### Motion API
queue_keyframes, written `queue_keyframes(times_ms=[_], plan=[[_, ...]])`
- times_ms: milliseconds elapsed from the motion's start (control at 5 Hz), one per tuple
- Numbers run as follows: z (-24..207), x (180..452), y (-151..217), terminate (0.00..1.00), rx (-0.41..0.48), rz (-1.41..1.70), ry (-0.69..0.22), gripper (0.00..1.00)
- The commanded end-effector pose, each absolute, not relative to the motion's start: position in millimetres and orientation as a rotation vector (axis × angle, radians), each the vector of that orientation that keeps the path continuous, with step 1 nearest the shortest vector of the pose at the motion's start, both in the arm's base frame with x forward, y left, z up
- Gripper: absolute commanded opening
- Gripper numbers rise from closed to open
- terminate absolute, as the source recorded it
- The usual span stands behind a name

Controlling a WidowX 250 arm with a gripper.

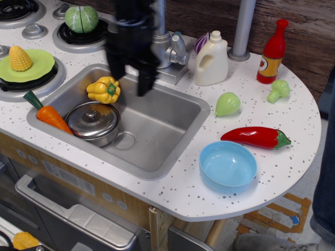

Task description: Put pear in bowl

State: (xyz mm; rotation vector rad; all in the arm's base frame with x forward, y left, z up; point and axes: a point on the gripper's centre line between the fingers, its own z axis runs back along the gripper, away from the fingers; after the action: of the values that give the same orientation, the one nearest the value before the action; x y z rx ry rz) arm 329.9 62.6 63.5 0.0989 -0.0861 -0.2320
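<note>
The pale green pear [227, 103] lies on the speckled white counter to the right of the sink. The light blue bowl [227, 166] sits empty on the counter in front of it, near the front edge. My gripper [129, 83] is black and blurred by motion. It hangs over the middle back part of the sink, well to the left of the pear. Its fingers [142, 82] point down and stand apart with nothing between them.
The steel sink [157, 151] holds a lidded pot [93, 122], a yellow pepper [104, 89] and a carrot [51, 116]. A red chili [256, 137] lies between pear and bowl. Broccoli [278, 91], a red bottle [272, 52], a white jug [212, 59] and the faucet [162, 39] stand behind.
</note>
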Motion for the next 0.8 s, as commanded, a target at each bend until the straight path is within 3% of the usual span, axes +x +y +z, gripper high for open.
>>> queue_keyframes(times_ms=[0, 400, 600], plan=[[95.7, 361.0, 17.9, 0.00, 0.172, -0.448, -0.273, 1.00], [78.7, 397.0, -19.7, 0.00, 0.160, -0.504, -0.361, 1.00], [73.2, 409.0, -21.8, 0.00, 0.127, -0.505, -0.371, 1.00]])
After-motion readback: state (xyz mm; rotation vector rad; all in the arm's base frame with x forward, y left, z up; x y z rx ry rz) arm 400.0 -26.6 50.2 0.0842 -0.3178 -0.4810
